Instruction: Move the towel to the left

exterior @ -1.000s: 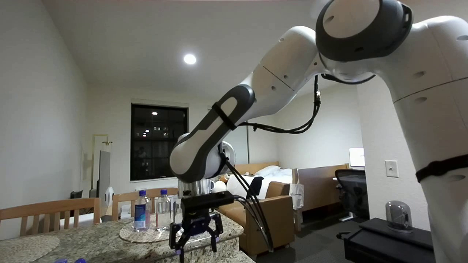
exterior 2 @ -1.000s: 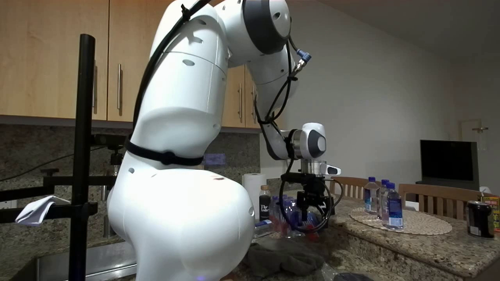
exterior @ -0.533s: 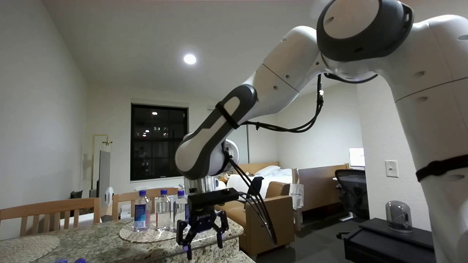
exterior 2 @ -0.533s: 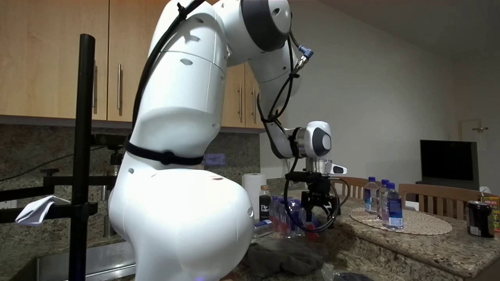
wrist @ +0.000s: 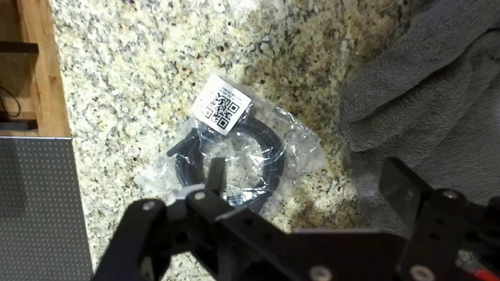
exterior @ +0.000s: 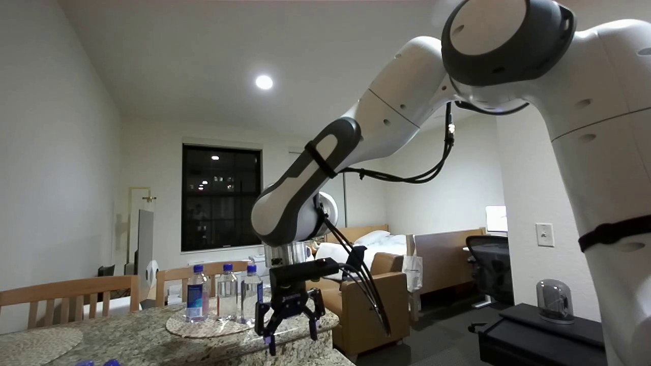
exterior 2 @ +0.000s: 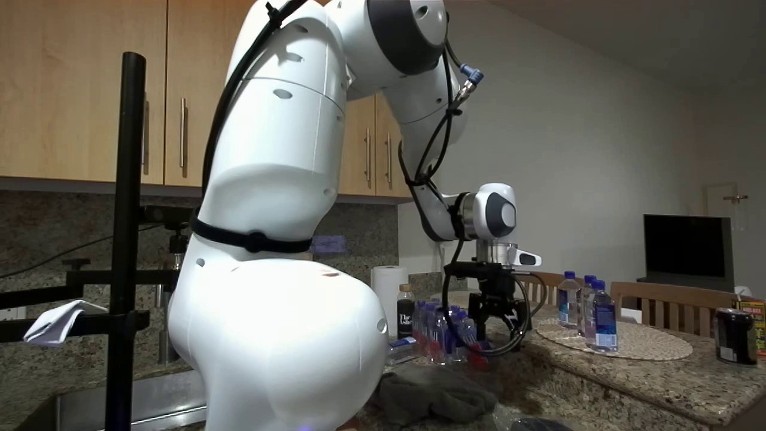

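Observation:
The grey towel (exterior 2: pixel 431 395) lies crumpled on the lower granite counter in an exterior view. It fills the right side of the wrist view (wrist: pixel 425 105) and runs out of frame there. My gripper (wrist: pixel 306 179) is open and empty, above the counter. In the wrist view its right finger overlaps the towel's near edge and its left finger overlaps a plastic bag. The gripper also shows in both exterior views (exterior: pixel 292 342) (exterior 2: pixel 498 326), fingers pointing down, apart from the towel. The towel is out of view in an exterior view.
A clear bag with a black coil and QR label (wrist: pixel 230 156) lies beside the towel. Several bottles (exterior 2: pixel 440 341) stand behind the towel. A raised granite ledge (exterior 2: pixel 628 389) carries water bottles (exterior 2: pixel 603 317) on a woven mat and a black can (exterior 2: pixel 735 335).
My gripper has moved to the right in both exterior views and slightly up in an exterior view, staying open. The towel has not moved.

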Robot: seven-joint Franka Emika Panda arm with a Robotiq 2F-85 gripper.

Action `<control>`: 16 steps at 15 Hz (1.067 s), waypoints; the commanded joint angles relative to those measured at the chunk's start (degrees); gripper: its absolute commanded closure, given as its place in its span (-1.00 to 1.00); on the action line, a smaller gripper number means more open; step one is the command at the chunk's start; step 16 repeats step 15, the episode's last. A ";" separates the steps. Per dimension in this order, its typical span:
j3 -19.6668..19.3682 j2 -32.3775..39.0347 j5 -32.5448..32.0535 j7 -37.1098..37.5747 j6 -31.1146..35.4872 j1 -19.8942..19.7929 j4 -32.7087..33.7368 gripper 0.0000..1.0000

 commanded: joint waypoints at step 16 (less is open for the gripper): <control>-0.16 0.12 -0.03 -0.78 -0.16 -0.87 0.19 -1.00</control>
